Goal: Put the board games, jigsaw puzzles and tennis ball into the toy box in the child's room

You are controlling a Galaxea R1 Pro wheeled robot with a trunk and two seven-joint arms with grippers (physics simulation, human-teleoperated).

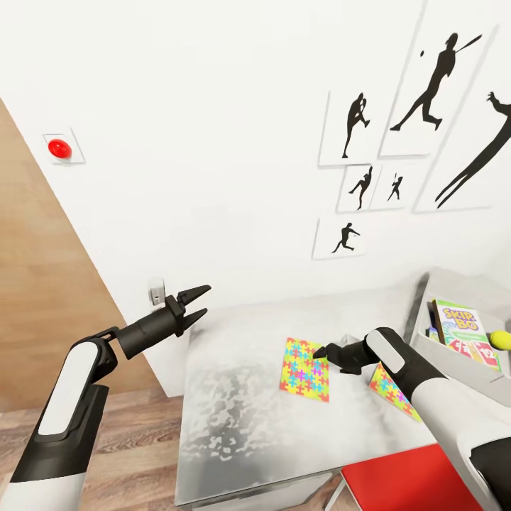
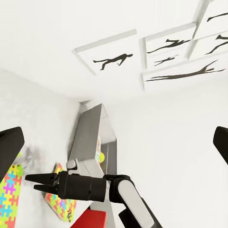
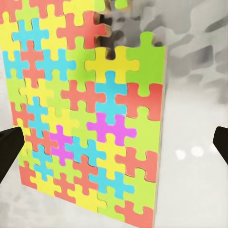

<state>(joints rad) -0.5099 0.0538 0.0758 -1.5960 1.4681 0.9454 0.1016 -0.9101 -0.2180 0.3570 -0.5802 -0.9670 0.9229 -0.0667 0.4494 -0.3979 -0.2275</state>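
A jigsaw puzzle (image 1: pixel 305 370) flat on the table (image 1: pixel 234 397) is being lined up by the right gripper (image 1: pixel 321 351), jaws spread; descent and pinching are needed. Left gripper (image 1: pixel 195 301) is held spread.

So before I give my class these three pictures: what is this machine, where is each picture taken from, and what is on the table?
It is a simulated two-armed robot tidying toys. The big picture comes from a camera on its head, looking down over both arms. The other two come from cameras near each wrist, looking along the fingers.

On the table lie two jigsaw puzzles: one flat in the middle, another partly hidden under the right arm. At the right stands the grey toy box, already holding the Skip-Bo game and the tennis ball.

The right hand is open, its tips at the edge of the middle puzzle; its wrist picture shows that puzzle close up. The left hand is open, held in the air by the table's left end. Nothing is held.
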